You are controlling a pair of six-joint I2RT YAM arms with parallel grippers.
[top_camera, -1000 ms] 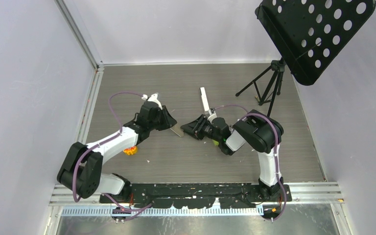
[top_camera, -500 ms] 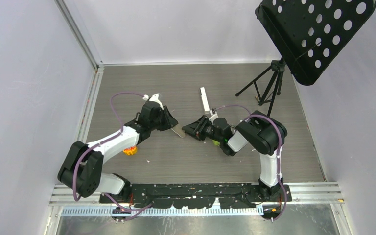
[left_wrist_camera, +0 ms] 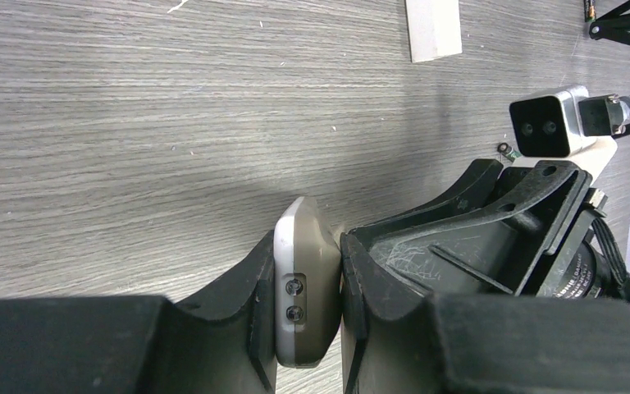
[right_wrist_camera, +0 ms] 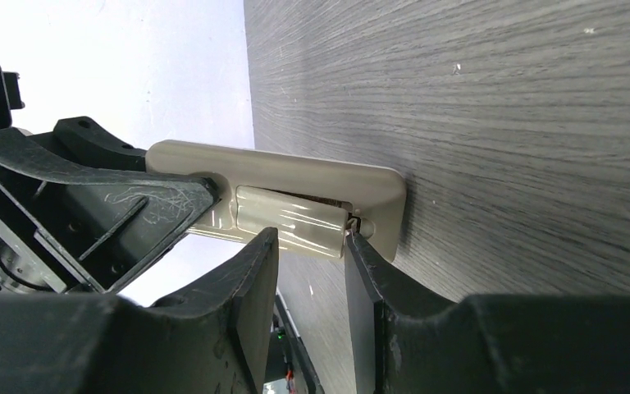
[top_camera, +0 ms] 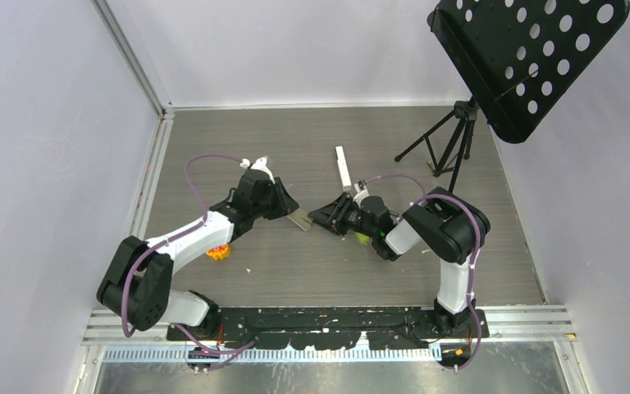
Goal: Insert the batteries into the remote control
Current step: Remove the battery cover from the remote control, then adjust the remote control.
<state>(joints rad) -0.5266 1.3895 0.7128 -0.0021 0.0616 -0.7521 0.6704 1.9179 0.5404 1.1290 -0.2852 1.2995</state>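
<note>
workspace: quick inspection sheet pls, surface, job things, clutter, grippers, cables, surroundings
surface: grey wood-grain table, pale specks
job's things: remote held on edge; beige battery in its bay
clutter: white strip beyond the grippers; orange thing by left arm; green block under right arm
grippers: left gripper shut on remote; right gripper at the battery, grip unclear
cables: purple cable on each arm
surroundings: music stand far right; pale walls
</note>
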